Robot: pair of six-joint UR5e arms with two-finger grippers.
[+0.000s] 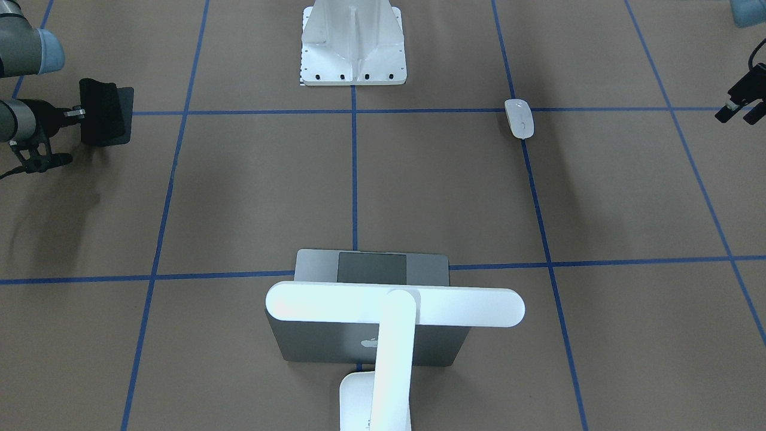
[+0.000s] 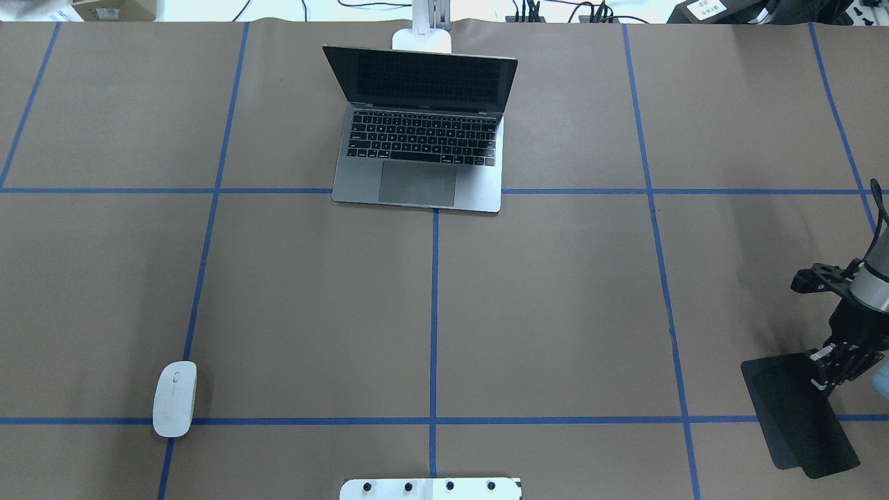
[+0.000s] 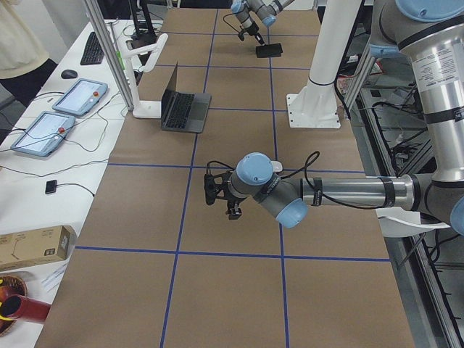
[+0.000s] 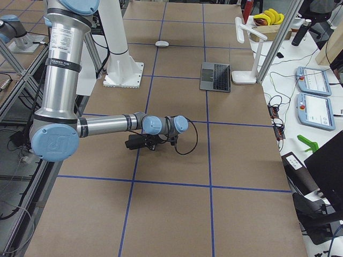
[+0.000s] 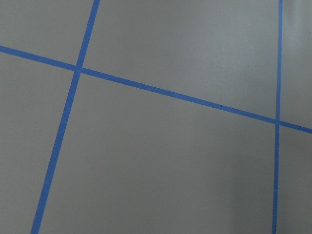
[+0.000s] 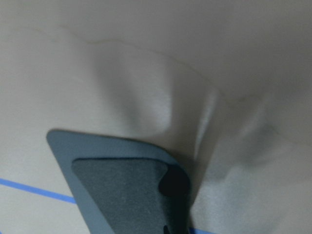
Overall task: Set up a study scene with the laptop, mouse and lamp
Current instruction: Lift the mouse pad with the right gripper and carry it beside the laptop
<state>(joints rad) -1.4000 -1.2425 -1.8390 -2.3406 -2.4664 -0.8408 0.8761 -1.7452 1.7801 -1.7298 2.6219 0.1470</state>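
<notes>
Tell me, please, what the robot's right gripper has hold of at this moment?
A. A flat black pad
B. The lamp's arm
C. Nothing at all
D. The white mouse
A: the right gripper is closed on the edge of the flat black pad, while the mouse lies by itself far over on the other side of the table and the lamp stands untouched at the laptop.
</notes>
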